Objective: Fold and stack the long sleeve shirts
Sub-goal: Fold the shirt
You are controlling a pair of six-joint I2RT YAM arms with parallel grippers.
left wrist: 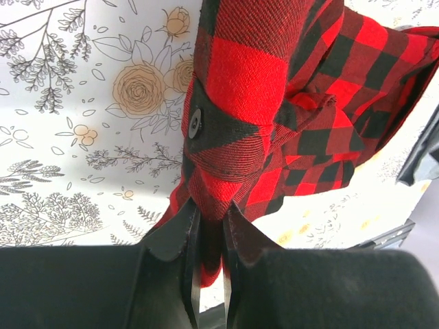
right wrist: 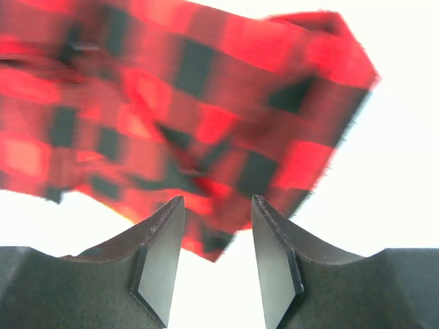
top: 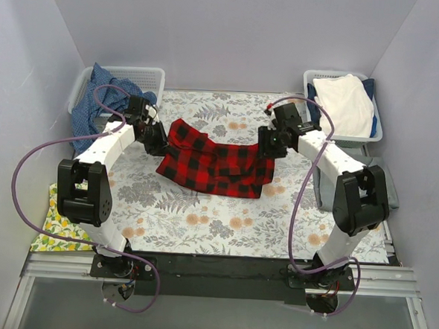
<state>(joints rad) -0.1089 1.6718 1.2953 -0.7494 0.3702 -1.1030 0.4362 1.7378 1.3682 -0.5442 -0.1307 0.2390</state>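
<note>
One red-and-black plaid shirt (top: 216,164) sprawls rumpled across the middle of the floral desk (top: 201,215), between the two arms. The left fingers (left wrist: 175,233) pinch its edge tight. The right fingers (right wrist: 161,253) stand parted, with the cloth just beyond them. Two baskets sit at the back: a left basket (top: 128,71) and a right basket (top: 337,75).

both arms reach forward, elbows bent, wrists angled toward each other. left gripper (left wrist: 211,214) pinches the plaid shirt (left wrist: 247,75); right gripper (right wrist: 217,205) jaws stand apart.
</note>
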